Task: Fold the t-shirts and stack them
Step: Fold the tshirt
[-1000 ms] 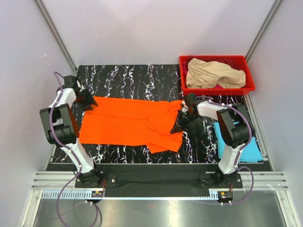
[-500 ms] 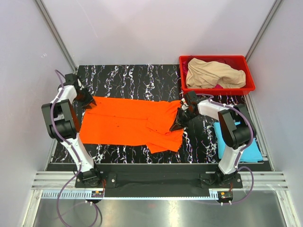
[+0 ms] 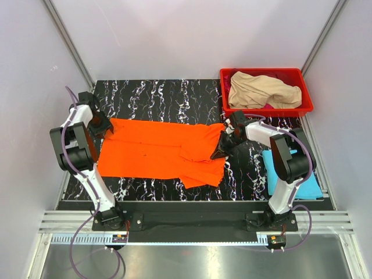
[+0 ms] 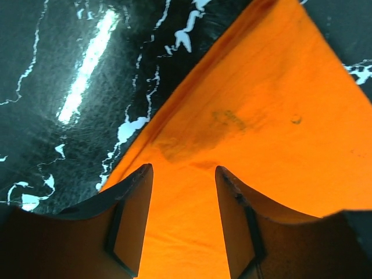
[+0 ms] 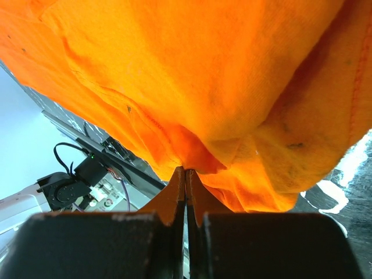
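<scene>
Overhead: orange t-shirt [image 3: 163, 152] spread flat across the middle of the black marbled surface [image 3: 157, 96]. Left claw [image 3: 107, 129] sits at its far-left corner, right claw [image 3: 220, 152] at its right end.

Left wrist view adds: jaws stand apart over the shirt's corner, gripping nothing.

Right wrist view adds: jaws pressed together, a bunched fold of orange cloth pinched at the tips.

Overhead only: beige t-shirt [image 3: 261, 90] in red bin [image 3: 308, 107]; light blue t-shirt [image 3: 311, 186] beside the right arm.

My L arm [image 3: 74, 146] & R arm [image 3: 288, 160]: white links, black joints, purple cables [image 3: 308, 221], round black bases [image 3: 110, 219]. Fingers [image 4: 131, 221] dark, glossy, tapered to narrow tips.
</scene>
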Available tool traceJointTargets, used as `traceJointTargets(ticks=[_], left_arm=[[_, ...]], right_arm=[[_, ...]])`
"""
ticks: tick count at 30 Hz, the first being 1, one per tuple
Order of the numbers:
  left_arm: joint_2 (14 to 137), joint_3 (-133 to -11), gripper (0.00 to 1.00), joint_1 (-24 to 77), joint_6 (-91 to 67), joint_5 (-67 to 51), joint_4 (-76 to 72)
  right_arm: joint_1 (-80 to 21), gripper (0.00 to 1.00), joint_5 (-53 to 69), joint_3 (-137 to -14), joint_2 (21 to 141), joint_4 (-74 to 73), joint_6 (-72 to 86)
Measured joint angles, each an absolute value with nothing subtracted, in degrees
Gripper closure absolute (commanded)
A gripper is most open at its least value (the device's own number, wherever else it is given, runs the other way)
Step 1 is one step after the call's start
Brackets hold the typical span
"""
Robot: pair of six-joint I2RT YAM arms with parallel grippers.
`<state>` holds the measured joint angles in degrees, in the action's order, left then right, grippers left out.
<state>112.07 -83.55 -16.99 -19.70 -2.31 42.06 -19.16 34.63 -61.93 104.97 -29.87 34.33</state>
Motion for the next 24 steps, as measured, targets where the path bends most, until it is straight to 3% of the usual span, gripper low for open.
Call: traceJointTargets(ticks=[12, 21, 24], left_arm=[[115.8, -85.3, 0.58, -17.3, -19.7, -1.5, 42.6], [117.9, -87.8, 0.85, -17.3, -19.9, -1.5, 43.0], [117.8, -88.1, 1.0, -17.3, -19.7, -1.6, 43.5]], right_arm=[[-18.1, 1.0, 35.2, -61.9, 104.8, -30.4, 33.2], [-17.8, 1.0, 35.2, -62.3, 104.8, -32.3, 32.2], [-17.4, 1.0, 35.2, -63.2, 104.7, -33.2, 31.9]])
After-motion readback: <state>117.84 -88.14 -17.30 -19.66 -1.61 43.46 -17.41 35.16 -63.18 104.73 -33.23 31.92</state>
